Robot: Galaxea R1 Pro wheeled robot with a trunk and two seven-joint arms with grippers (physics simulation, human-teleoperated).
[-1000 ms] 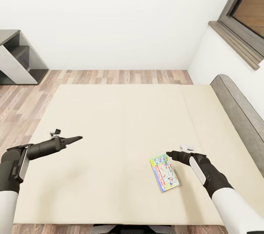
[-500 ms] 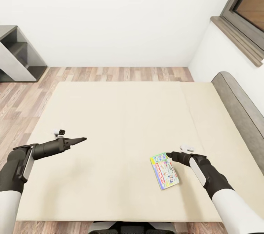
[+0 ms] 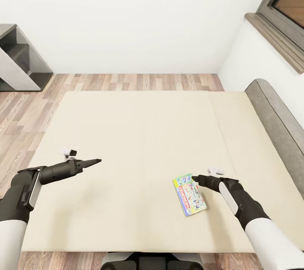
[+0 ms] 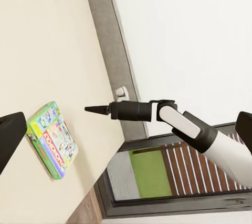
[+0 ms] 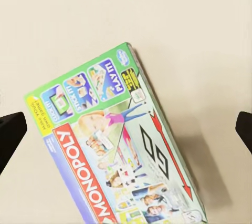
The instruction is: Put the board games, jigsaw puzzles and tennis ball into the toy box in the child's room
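One colourful Monopoly board game (image 3: 189, 194) lies flat on the cream bed (image 3: 139, 135), near its front right. My right gripper (image 3: 194, 178) hovers just at the box's upper right corner, not touching it. In the right wrist view the box (image 5: 118, 150) lies between the dark fingertips (image 5: 10, 129), which stand far apart at the picture's edges, so the gripper is open and empty. My left gripper (image 3: 98, 161) is held over the bed's left part, far from the game, also open and empty. The left wrist view looks across at the game (image 4: 52, 139) and the right gripper (image 4: 89, 109).
A grey padded headboard (image 3: 274, 122) runs along the bed's right side under a dark-framed window (image 3: 287, 4). A grey open shelf unit (image 3: 17, 63) stands at the far left on the wooden floor (image 3: 126, 80). A white wall closes the room behind the bed.
The whole picture has shifted a little, so the camera moved; the bed's front edge shows more. My left gripper has moved a little right, nearer the board game.
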